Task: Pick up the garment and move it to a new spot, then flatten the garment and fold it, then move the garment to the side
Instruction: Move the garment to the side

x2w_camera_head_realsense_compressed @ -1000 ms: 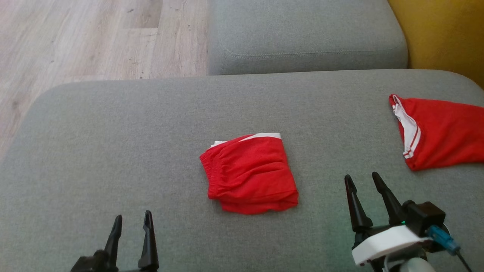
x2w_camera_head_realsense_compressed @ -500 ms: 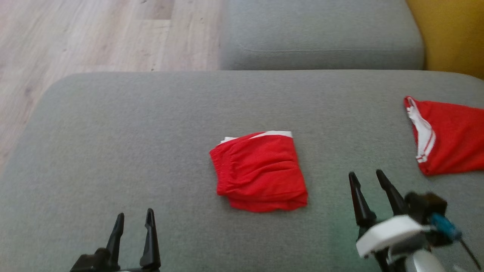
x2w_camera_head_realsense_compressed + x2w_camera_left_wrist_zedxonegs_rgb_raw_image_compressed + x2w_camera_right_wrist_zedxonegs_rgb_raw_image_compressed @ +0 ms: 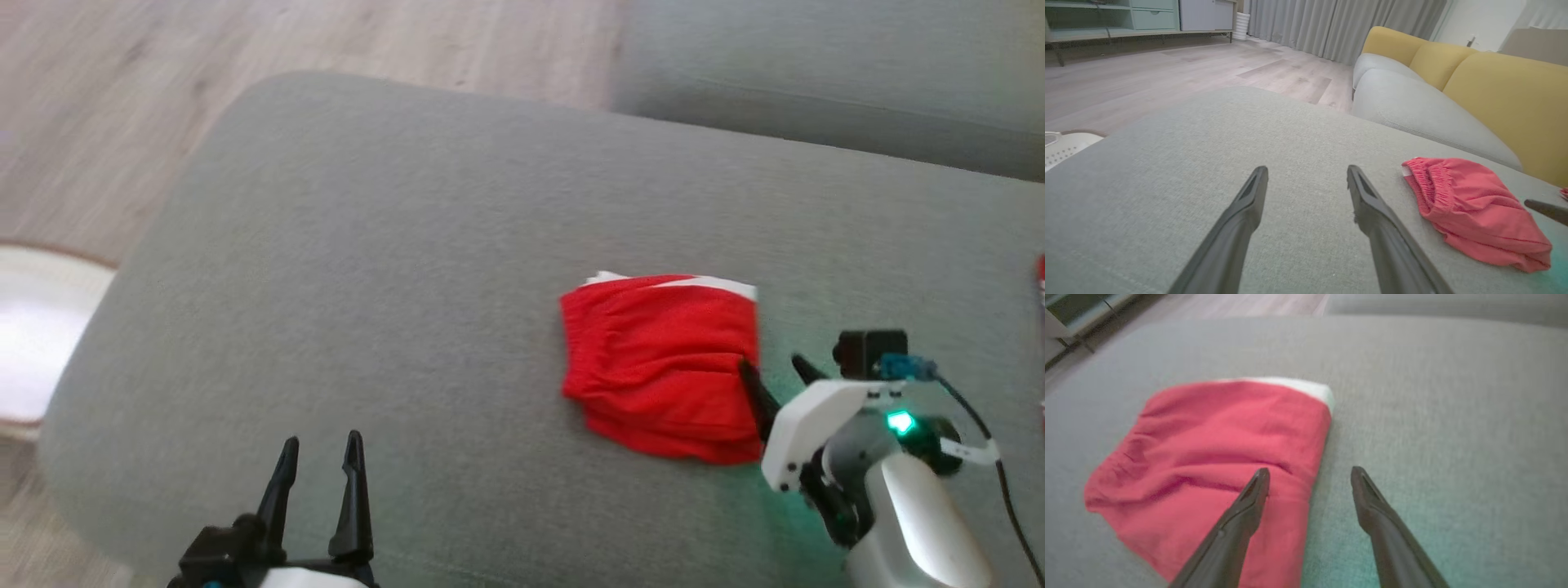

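The garment (image 3: 661,367) lies on the grey sofa cushion (image 3: 367,245), about midway between its far and near edges and well in from the rounded left edge. It is red and folded into a squarish packet. A gathered elastic waistband runs down its left side, a white strip shows along its far edge, and several stacked layers show at its near edge.

It looks light, soft and limp, a thin knit with no stiffness of its own. A pinch on the top layer alone would likely peel the fold open, so the better hold is probably across the whole stack at the right-hand edge, with one finger slid under the bottom layer and the lift kept low and level.

The right gripper (image 3: 771,363) is spread wide and holds nothing. It straddles that right edge, one finger over the red cloth and the other over bare cushion; whether either touches I cannot tell. The left gripper (image 3: 322,441) is also wide open and empty, near the cushion's near edge, well apart from the garment.
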Robot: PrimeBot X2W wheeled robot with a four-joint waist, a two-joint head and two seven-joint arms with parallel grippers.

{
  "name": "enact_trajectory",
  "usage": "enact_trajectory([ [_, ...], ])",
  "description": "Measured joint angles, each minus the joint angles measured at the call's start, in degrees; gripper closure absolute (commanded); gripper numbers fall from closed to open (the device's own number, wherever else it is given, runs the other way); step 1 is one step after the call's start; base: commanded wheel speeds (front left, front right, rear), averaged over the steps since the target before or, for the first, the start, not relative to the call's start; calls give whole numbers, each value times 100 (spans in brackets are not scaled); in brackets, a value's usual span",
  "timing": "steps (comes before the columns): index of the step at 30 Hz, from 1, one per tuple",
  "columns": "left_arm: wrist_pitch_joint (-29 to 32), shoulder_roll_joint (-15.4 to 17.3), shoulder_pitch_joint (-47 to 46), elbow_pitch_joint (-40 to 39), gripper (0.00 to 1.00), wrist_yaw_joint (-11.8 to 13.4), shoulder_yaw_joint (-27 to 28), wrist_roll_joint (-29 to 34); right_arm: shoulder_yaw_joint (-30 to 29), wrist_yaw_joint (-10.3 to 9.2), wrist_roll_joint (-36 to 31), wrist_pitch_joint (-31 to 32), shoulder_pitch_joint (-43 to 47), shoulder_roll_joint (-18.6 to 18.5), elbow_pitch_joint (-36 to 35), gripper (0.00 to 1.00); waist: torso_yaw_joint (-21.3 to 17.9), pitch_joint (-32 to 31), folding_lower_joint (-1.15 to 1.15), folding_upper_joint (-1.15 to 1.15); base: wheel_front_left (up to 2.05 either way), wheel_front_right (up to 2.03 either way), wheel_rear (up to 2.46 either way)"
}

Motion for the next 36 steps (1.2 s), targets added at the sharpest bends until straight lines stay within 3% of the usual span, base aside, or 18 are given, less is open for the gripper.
enact_trajectory([
  [8,-9,-22,-5,58,0,-8,8,0,-98,0,153,334,-225,0,784,0,506,176,0,0,0,0,0],
  [9,-9,-22,-5,65,0,-8,9,0,-86,0,243,345,-275,0,836,25,519,189,0,0,0,0,0],
  [10,-9,-22,-5,77,0,-9,10,0,-71,0,335,350,-330,0,898,59,516,193,0,0,0,0,0],
  [11,-9,-22,-5,89,0,-9,9,0,-46,0,389,349,-372,0,945,75,502,195,0,0,0,0,0],
  [12,-10,-23,-5,93,0,-10,7,0,-34,0,390,339,-404,0,990,100,481,198,0,0,0,0,0],
  [21,-49,-29,-64,20,0,-60,-24,1,-58,0,-36,-154,-881,3,1124,100,-107,317,0,0,0,0,0],
  [27,-52,-47,-252,2,0,-107,-45,68,-320,0,-561,-186,-1025,-38,837,100,-847,473,0,0,0,0,0],
  [30,-51,-52,-355,1,0,-110,-68,119,-360,0,-638,-183,-1028,-109,700,100,-1130,542,0,0,0,0,0],
  [36,1,-66,-857,2,0,-203,-141,261,-555,0,-692,-156,-1067,-218,186,100,-2062,874,0,0,0,0,0],
])
